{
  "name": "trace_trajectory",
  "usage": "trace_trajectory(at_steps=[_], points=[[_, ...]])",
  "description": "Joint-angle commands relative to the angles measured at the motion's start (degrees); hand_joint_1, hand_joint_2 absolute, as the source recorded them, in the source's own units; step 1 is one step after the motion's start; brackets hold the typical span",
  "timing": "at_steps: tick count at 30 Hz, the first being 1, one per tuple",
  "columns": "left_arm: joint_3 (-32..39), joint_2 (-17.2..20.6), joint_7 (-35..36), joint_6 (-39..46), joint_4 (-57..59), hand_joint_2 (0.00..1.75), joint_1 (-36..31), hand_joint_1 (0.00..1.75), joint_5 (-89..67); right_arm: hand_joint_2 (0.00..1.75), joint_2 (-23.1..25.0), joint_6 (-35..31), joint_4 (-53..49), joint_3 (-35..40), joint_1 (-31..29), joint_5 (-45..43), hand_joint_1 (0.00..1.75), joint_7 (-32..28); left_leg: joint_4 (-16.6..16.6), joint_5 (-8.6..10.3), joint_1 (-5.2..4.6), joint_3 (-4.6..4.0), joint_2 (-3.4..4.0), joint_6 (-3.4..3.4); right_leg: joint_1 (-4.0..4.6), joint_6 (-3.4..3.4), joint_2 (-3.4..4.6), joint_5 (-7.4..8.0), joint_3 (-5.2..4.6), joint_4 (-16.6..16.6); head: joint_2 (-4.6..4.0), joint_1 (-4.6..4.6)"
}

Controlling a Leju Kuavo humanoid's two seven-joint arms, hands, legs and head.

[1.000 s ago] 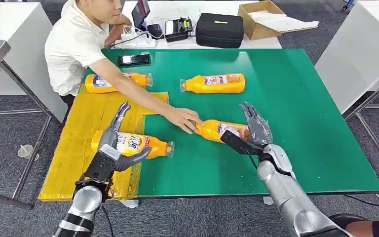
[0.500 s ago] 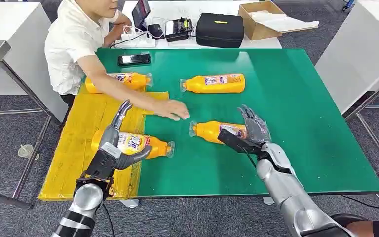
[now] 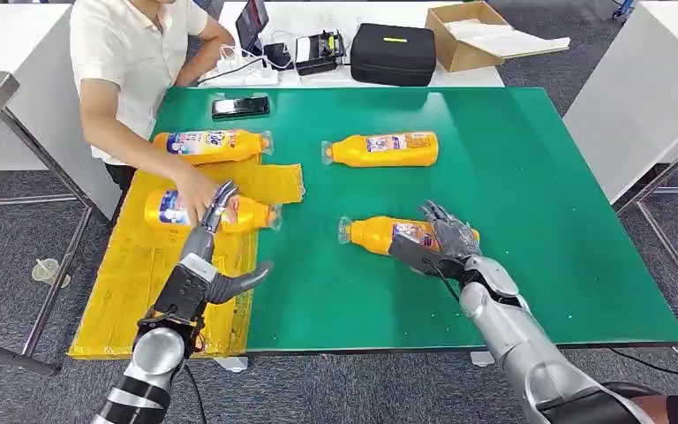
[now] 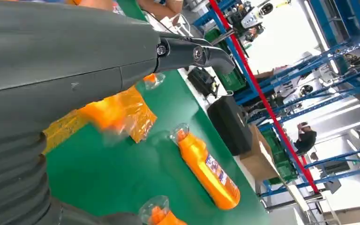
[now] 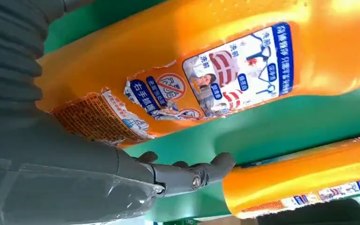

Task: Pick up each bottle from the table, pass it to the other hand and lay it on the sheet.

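At the left of the head view a yellow sheet (image 3: 132, 274) covers the left part of the green surface (image 3: 538, 221). A bottle (image 3: 207, 213) lies on the sheet with its cap toward three o'clock, and a person's hand (image 3: 196, 191) rests on it. A second bottle (image 3: 212, 144) lies at the sheet's far edge, at twelve o'clock from the first, also cap toward three o'clock.

The left robot hand (image 3: 207, 265) hovers above the sheet, at six o'clock from the bottle the person touches. Its fingers are apart and it holds nothing.

Toward the middle, a far bottle (image 3: 381, 149) lies on the bare green, cap toward nine o'clock, well apart from both robot hands.

Further right, the near bottle (image 3: 380, 234) lies on the green with its long axis running from nine to three o'clock, cap at nine. The right robot hand (image 3: 441, 243) sits over its base end, at three o'clock from the bottle's middle, fingers spread across the body and thumb on the near side. The right wrist view shows the orange label very close to the palm. Whether the fingers have clamped on it yet, I cannot tell.

This near bottle seems the next one to lift. The right robot hand is by far the nearer. The left robot hand waits at about nine o'clock from it, so the handover would likely travel toward nine o'clock.
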Motion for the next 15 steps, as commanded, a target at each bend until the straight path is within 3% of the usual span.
trace_trajectory(at_steps=[1,3,4,5,15], points=[[-0.37,0.78,0.03,-0.43,3.18,1.75,-2.2,0.0,0.33,1.75,-1.32,1.54,6.98,6.33,-4.54,2.47,0.0,3.08,0.01,-0.04,0.03,0.09,0.09,-0.01,0.06,-0.17,0.02,-0.02,0.1,-0.02,0.0,0.0],[-0.22,0.72,0.16,-0.52,3.26,1.75,-2.11,0.0,0.34,1.75,-1.73,2.77,7.22,7.47,-5.49,3.15,0.09,4.49,0.02,-0.05,0.04,0.1,0.05,-0.01,0.07,-0.17,-0.01,-0.03,0.13,-0.02,0.0,0.0],[-0.17,0.72,0.17,-0.62,3.26,1.75,-2.08,0.0,0.33,1.75,-1.89,3.06,7.08,7.73,-5.71,3.22,0.3,4.62,0.04,-0.08,0.05,0.14,0.13,-0.02,0.1,-0.23,0.05,-0.04,0.16,-0.01,0.0,0.0],[-0.12,0.7,0.21,-0.63,3.29,1.75,-2.05,0.0,0.35,1.75,-2.13,3.69,7.24,8.09,-6.09,3.27,1.75,4.96,0.02,-0.06,0.05,0.12,0.09,-0.01,0.08,-0.18,0.02,-0.03,0.14,-0.02,0.0,0.0],[-0.35,0.41,-0.1,-1.34,5.0,1.75,-2.95,0.0,1.33,1.75,-4.27,10.39,7.45,7.67,-7.88,-2.64,1.75,2.44,0.02,-0.03,0.02,0.08,0.02,-0.01,0.04,-0.16,-0.03,-0.03,0.12,-0.01,0.0,0.0]])
